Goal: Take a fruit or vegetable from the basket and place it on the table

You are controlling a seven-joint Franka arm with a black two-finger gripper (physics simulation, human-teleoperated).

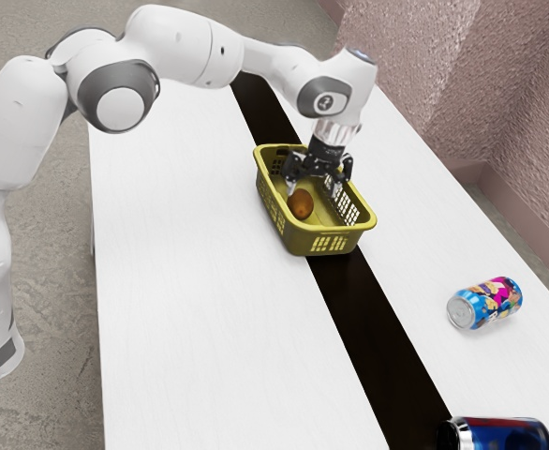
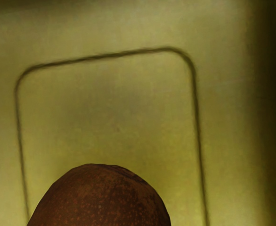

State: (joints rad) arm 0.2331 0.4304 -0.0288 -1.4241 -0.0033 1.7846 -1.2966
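While my arm (image 1: 185,47) reaches over the white table (image 1: 181,281), the black gripper (image 1: 315,190) points down into the yellow-green basket (image 1: 335,228). Its fingers stand apart, with nothing clamped in them. The rounded, orange-brown fruit or vegetable (image 1: 301,204) lies inside the basket, close below the hand; it looks nearer one finger than the other, though the angle makes that hard to judge. The wrist view has its speckled brown top against the basket floor, where a thin dark line traces a round-cornered outline. The basket sits across the table's dark stripe (image 1: 359,319). Toward the exterior view's lower right, a colourful can (image 1: 496,300) lies on its side, with a dark blue can (image 1: 504,434) near it.
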